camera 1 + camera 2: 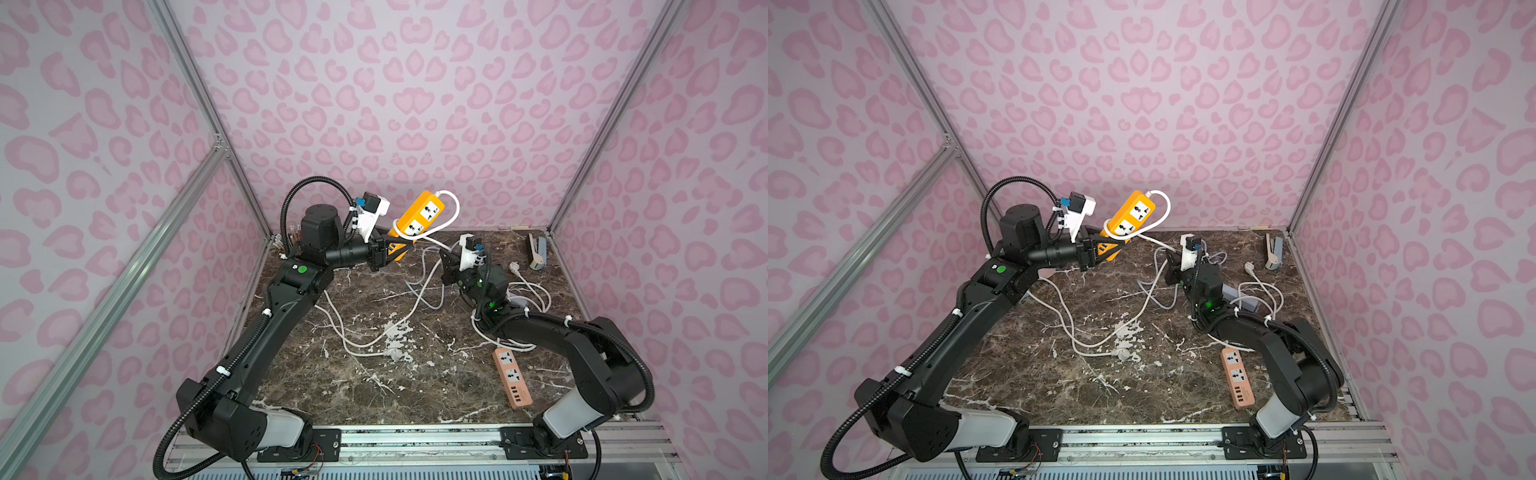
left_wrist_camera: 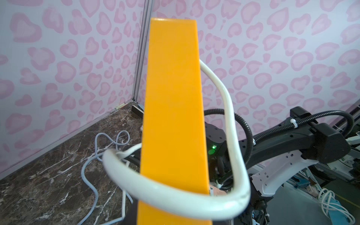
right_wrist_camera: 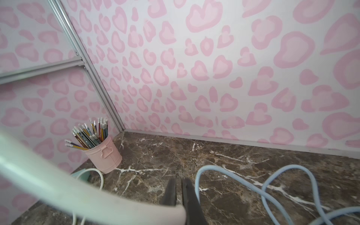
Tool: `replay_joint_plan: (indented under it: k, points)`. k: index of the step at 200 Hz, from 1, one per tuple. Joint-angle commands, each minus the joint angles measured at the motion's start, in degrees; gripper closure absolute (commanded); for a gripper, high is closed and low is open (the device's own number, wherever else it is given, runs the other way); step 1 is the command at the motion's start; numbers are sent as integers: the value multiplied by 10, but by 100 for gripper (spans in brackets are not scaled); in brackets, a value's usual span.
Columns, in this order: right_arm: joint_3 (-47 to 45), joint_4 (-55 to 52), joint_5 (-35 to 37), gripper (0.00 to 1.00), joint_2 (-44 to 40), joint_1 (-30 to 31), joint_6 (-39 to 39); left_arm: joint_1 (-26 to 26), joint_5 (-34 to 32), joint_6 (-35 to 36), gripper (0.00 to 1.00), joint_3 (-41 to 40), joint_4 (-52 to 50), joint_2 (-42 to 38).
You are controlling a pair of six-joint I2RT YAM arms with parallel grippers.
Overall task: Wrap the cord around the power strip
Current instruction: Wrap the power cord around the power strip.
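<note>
Evidently mid-wrap: the left gripper [image 1: 390, 249] clamps the orange plastic power strip [image 1: 419, 216], looped once by its thick white cord [image 1: 458, 210]. The right gripper [image 3: 178, 182], seemingly pinched shut on that cord, should next carry it round the strip, taut.

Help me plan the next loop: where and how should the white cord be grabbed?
Grip the white cord on the raised span leaving the orange power strip, from the side, jaws across it: there it hangs clear of the table.
</note>
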Motion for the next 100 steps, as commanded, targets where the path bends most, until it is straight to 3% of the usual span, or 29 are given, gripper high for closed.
replay_joint_plan:
  k: [1,59,83,100]
  points:
    - [-15,-76,58,100,-48,11,-110,12,-58,10,97,22,31,13]
    - [-20,-138,219,100,-178,109,-342,3,-398,158,97,99,-237,117]
    - [31,-160,231,100,-195,137,-416,-22,-418,177,97,86,-287,140]
    - [74,-179,221,100,-186,138,-453,-52,-393,187,97,74,-304,143]
